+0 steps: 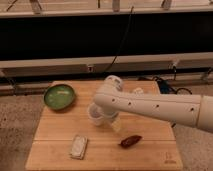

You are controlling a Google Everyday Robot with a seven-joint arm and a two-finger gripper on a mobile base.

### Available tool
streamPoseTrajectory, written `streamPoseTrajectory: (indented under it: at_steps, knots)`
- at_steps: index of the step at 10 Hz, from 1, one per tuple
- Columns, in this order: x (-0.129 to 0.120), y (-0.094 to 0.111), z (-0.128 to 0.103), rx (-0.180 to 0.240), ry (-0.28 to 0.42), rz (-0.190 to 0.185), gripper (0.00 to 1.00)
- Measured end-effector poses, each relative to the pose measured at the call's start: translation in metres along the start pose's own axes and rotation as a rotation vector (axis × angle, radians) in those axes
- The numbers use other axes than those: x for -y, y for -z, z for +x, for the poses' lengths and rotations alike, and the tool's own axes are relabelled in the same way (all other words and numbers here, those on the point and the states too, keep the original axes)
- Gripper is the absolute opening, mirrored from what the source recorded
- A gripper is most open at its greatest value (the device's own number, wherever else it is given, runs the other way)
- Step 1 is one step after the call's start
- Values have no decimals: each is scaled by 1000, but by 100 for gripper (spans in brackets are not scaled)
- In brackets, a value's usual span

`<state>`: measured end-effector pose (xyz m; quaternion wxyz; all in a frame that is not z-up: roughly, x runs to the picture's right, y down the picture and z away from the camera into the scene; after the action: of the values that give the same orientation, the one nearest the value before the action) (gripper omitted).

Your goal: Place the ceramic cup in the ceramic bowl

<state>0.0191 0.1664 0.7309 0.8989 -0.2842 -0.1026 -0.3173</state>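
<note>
Your gripper (106,119) hangs mid-tabletop (55,147), beside the ceramic cup (94,111); you can't tell whether its jaws are open or closed, or whether they touch the cup.

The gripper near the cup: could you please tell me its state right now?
Gripper: at the ceramic cup, mostly hidden under the arm; open or closed cannot be told.
</note>
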Motion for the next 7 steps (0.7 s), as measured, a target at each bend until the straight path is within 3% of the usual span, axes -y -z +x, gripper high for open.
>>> streamPoseTrajectory:
  at_steps: [7]
  knots:
    - [12,-16,-5,30,50,3,80]
